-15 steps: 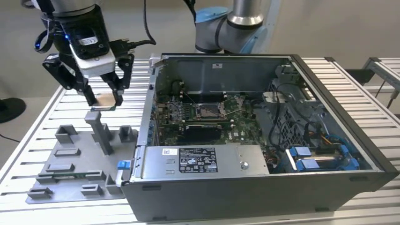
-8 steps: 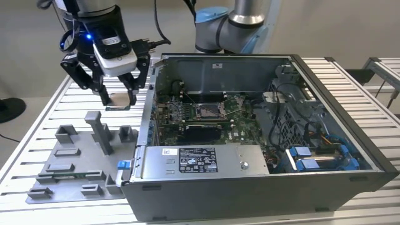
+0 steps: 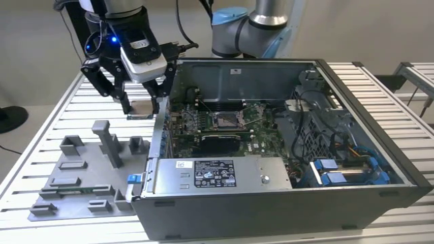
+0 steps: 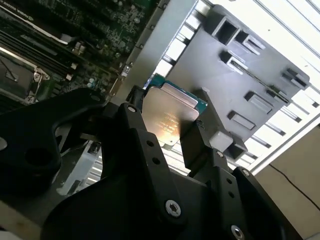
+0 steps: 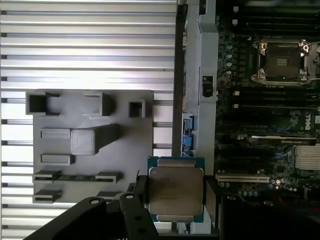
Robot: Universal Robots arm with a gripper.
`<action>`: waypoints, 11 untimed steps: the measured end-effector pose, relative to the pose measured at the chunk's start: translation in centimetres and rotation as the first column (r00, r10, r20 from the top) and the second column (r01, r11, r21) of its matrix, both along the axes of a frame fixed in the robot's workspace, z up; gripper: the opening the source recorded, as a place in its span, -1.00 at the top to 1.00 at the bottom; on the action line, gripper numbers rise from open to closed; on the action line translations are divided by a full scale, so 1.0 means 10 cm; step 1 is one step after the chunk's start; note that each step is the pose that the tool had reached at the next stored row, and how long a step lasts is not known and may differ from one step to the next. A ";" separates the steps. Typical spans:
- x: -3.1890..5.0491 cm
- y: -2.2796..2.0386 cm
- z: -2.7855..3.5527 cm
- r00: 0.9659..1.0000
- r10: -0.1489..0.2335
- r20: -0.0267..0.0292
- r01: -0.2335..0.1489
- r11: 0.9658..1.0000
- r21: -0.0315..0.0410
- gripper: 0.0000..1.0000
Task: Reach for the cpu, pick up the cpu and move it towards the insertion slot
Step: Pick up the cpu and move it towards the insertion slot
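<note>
Hanging in the upper left of the exterior view, the gripper (image 3: 141, 108) has its black fingers (image 3: 125, 104) pinched on the cpu (image 3: 141, 108), which is lifted clear of the slatted table (image 3: 61, 107) and sits just outside the left wall of the case (image 3: 285, 203). Both wrist views show the chip close up: its silvery top faces the camera in the first wrist view (image 5: 175, 189), low and centre, with a thin green rim around it, and in the second wrist view (image 4: 167, 112) it is clamped between the two dark fingers (image 4: 134, 125), tilted in the frame. Below it on the table lies the grey fixture (image 3: 81, 178), lower left in the exterior view, with its upright blocks and shallow pockets. Farther off, inside the open case, the slot (image 3: 226, 120) sits near the middle of the green board (image 3: 261, 145), its shiny frame around a dark centre; in the first wrist view it shows at the upper right (image 5: 280, 62). The cpu is well apart from it, with the case wall between them.
</note>
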State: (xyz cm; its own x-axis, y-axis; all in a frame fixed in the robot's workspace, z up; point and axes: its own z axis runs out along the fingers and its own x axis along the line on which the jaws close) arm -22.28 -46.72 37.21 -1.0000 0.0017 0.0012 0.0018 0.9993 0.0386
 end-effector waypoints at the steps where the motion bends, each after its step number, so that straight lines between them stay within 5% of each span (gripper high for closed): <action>1: 0.018 0.000 0.000 1.000 0.000 0.000 0.000 1.000 0.000 1.00; 11: 0.440 0.000 0.000 1.000 0.000 0.000 0.000 1.000 0.001 1.00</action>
